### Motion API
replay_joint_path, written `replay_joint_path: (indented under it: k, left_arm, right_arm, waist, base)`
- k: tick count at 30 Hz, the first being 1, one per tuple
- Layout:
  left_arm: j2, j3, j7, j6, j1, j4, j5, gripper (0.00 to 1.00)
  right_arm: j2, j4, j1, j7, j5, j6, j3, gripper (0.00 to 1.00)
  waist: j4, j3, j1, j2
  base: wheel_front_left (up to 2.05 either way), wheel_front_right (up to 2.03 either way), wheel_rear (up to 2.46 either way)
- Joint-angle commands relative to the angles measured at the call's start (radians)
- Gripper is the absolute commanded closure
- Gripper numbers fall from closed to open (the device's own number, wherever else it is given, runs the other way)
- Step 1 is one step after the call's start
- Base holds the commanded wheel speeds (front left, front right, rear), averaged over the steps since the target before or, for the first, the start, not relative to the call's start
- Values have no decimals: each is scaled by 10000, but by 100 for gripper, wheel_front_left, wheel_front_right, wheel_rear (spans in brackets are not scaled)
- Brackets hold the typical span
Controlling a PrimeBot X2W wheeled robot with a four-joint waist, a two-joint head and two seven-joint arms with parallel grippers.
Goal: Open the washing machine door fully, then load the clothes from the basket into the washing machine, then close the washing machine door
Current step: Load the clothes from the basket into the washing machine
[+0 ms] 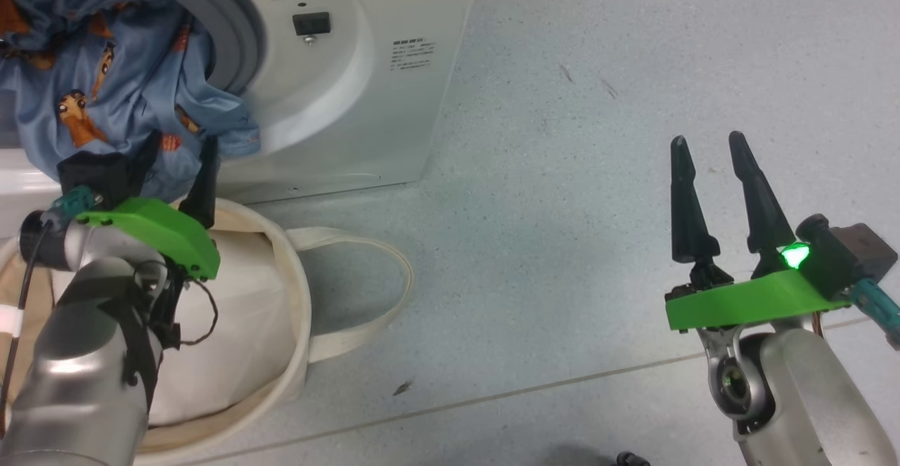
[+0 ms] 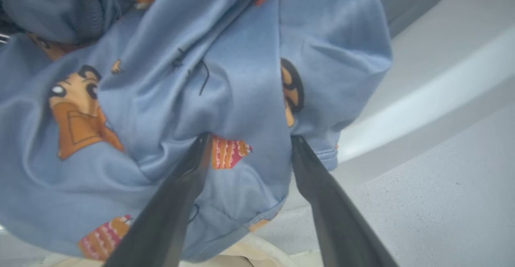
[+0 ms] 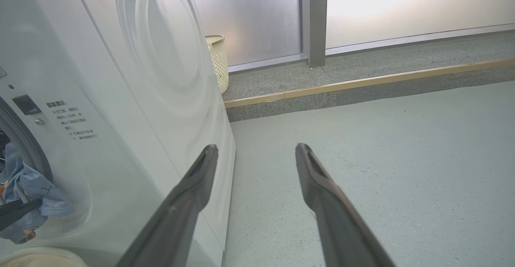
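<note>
Hanging in soft, satiny folds from the mouth of the glossy white washing machine [image 1: 394,100], the blue printed clothes [image 1: 105,79] droop over the round canvas basket [image 1: 281,297], which the arm half hides. The left gripper [image 2: 249,138] is spread wide, its tapered dark tips in plain view against the blue cloth. The right gripper [image 1: 707,139], also spread, is empty above the speckled floor [image 1: 562,171].

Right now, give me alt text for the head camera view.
Blue cartoon-print clothes hang from the opening of the white washing machine, the open left gripper at their lower edge above the cream basket. The right gripper hovers open over grey floor.
</note>
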Motion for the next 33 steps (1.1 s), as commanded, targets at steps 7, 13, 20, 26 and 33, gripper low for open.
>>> replay_joint_path:
  k: [7, 13, 20, 26, 33]
  left_arm:
    - [155, 479, -59, 118, -338, 2, 464, 0]
    - [200, 758, -59, 92, -376, -241, 690, 100]
    - [126, 1167, -59, 33, -120, -502, 864, 100]
    - [274, 1847, -59, 172, 155, -1207, 1002, 100]
    - [428, 2438, -59, 135, 56, -1440, 1144, 100]
  right_arm:
    - [67, -340, -177, -122, -37, 54, 219, 0]
    - [52, -291, -192, -122, -32, 54, 239, 0]
    - [-4, -212, -142, -122, 1, 54, 262, 0]
    - [-57, -135, -68, -122, 68, 54, 302, 0]
    - [-128, -95, 32, -122, 99, 54, 351, 0]
  waist:
    - [2, 23, -1, 0]
    - [30, -36, -1, 0]
    - [207, -243, -1, 0]
    - [451, -496, -1, 0]
    - [527, -494, -1, 0]
  base:
    - [0, 0, 0]
    - [0, 0, 0]
    - [0, 0, 0]
    - [0, 0, 0]
    - [0, 0, 0]
